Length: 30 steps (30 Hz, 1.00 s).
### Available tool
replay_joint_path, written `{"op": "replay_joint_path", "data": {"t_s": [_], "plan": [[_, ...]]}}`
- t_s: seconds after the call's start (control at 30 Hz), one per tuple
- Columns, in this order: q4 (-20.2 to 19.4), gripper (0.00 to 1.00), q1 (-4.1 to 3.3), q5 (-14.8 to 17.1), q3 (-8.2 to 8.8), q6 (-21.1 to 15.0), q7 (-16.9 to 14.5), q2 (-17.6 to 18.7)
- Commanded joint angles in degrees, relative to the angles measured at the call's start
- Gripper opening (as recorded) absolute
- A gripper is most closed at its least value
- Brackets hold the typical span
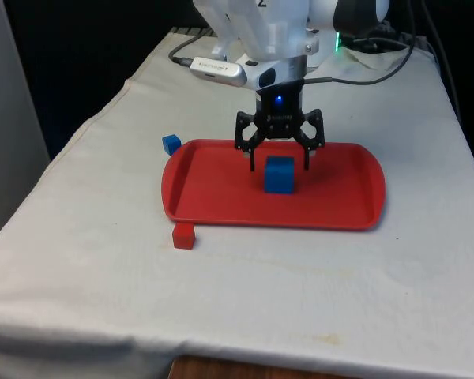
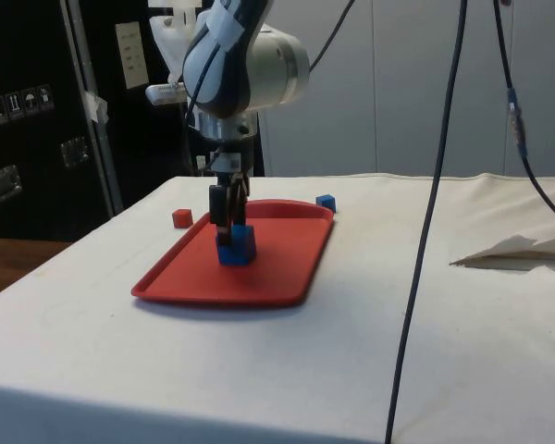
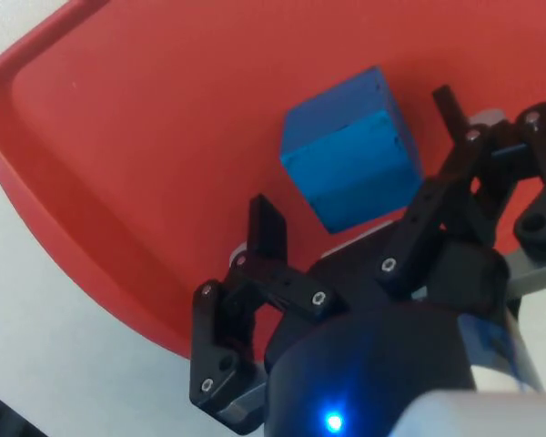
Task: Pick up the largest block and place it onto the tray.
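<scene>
On the white-clothed worktop (image 1: 95, 237), a small blue cube (image 1: 171, 144) sits just off the tray's far corner on the front view's left, and a small red cube (image 1: 183, 235) lies just off the tray's near edge on that same side, both clear of the rim. The red tray (image 1: 213, 197) itself carries the largest block, a blue cube (image 1: 280, 174) resting flat on the tray floor near its middle, somewhat toward the far rim. Directly above that large cube hangs the black gripper (image 1: 279, 164), its fingers spread wide and gripping nothing: one fingertip stands to each side of the cube, apart from its faces, with the tips reaching about to the cube's upper edge. From the wrist camera the large blue cube (image 3: 350, 162) sits between and just beyond the splayed fingers (image 3: 267, 228), slightly turned against their line. By the look of it, the block is already delivered onto the tray (image 2: 287, 268), so the move now in prospect is a straight lift away, the cube (image 2: 236, 245) lying squarely below the gripper (image 2: 227, 217) and free of it.
</scene>
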<state>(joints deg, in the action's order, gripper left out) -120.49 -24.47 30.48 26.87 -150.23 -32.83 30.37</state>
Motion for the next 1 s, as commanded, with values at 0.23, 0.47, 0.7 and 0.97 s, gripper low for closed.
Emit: {"op": "replay_joint_path", "data": {"t_s": [0.23,0.47,0.7,0.97], "plan": [[0.06,1.0,-0.06,-0.63,0.63,0.86,0.0,-3.15],[-0.34,1.0,-0.63,-2.75,1.83,2.52,1.03,-6.53],[-0.17,1.0,-0.57,-4.24,2.29,3.95,1.6,-9.28],[0.06,1.0,-0.52,-6.36,2.64,5.67,2.64,-12.32]]}}
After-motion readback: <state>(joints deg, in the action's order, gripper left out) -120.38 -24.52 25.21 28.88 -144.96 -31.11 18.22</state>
